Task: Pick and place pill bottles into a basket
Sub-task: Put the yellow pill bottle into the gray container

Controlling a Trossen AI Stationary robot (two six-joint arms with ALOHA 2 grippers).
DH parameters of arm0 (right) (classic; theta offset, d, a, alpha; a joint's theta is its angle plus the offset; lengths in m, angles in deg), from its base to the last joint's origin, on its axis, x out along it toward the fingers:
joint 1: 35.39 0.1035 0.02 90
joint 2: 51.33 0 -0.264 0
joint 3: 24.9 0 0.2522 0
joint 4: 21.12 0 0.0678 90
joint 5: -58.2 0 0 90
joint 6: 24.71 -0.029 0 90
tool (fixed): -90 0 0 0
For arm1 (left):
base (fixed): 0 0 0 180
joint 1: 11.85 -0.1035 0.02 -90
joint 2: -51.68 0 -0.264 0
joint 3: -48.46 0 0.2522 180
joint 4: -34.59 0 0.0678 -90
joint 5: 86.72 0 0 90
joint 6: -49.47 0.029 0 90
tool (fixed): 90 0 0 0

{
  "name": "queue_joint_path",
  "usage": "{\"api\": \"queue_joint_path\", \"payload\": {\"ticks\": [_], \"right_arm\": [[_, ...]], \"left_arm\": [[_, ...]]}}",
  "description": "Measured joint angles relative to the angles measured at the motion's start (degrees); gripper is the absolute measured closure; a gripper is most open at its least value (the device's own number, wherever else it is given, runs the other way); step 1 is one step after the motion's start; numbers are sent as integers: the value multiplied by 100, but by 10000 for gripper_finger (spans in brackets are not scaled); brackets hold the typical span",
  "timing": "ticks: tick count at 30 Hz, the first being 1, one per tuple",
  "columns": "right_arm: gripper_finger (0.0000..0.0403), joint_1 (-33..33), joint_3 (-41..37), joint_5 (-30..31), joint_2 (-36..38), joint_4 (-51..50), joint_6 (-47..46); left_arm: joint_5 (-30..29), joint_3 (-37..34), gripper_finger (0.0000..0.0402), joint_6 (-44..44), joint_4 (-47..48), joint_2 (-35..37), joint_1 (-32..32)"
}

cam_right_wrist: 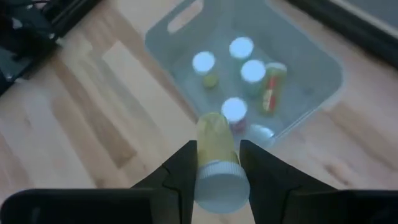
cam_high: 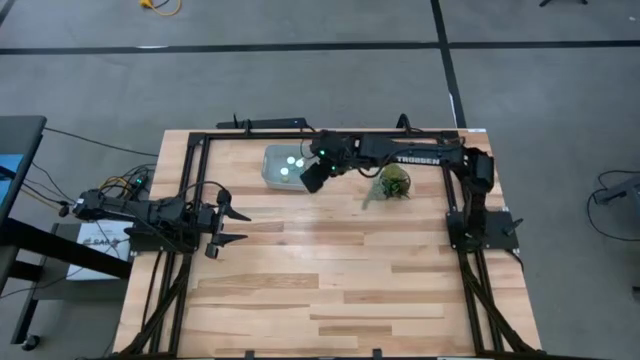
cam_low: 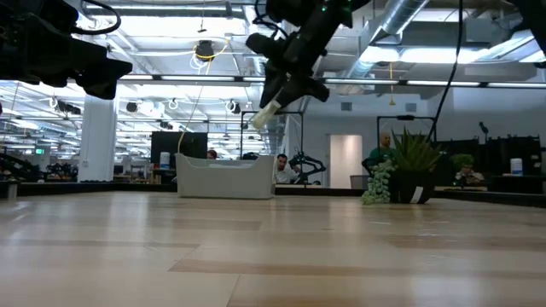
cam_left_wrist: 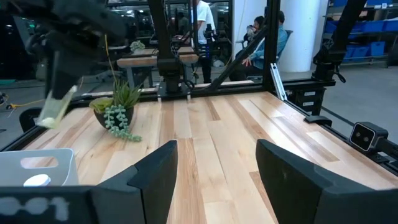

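The basket [cam_high: 283,165], a pale translucent bin, stands at the far middle of the table. It also shows in the low view [cam_low: 224,176]. Several white-capped pill bottles [cam_right_wrist: 252,70] are inside it, one lying on its side [cam_right_wrist: 272,84]. My right gripper [cam_high: 312,180] hovers above the basket's right near edge, shut on a yellowish pill bottle [cam_right_wrist: 217,146] with a white cap. My left gripper [cam_high: 236,225] is open and empty [cam_left_wrist: 217,168], raised above the table's left side. My right gripper pinches the bottle's yellowish body [cam_right_wrist: 214,138] between its two fingers [cam_right_wrist: 181,168], close to the white cap [cam_right_wrist: 221,188]. The bottle lies along the fingers, cap toward the wrist. Its bottom end [cam_low: 259,118] sticks out past the fingertips, slanting down. It is lifted clear, above the basket.
A small potted green plant [cam_high: 395,183] with a trailing sprig stands to the right of the basket, under the right arm; it also shows in the low view [cam_low: 408,175]. Bare wood lies in the table's middle and near half [cam_high: 330,280]. People are in the room behind [cam_low: 386,149].
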Motion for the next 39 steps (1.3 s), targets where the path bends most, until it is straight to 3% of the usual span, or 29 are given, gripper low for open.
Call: {"api": "queue_joint_path", "payload": {"ticks": [7,9,25,31,39], "right_arm": [[299,-321,105,-157,-442,194,328],[299,-433,186,-155,-569,-203,453],[291,-857,2252,-113,-2191,-1275,1154],[294,-983,2818,-92,-2457,-1587,1318],[285,-1108,2949,-136,-2519,-1900,1373]], "left_arm": [[2,-1,193,0,0,-1,0],[-7,-2,193,0,-2,0,0],[-14,-2,193,0,-3,-46,1],[-11,0,193,0,-2,-46,0],[-13,0,193,0,-2,-46,0]]}}
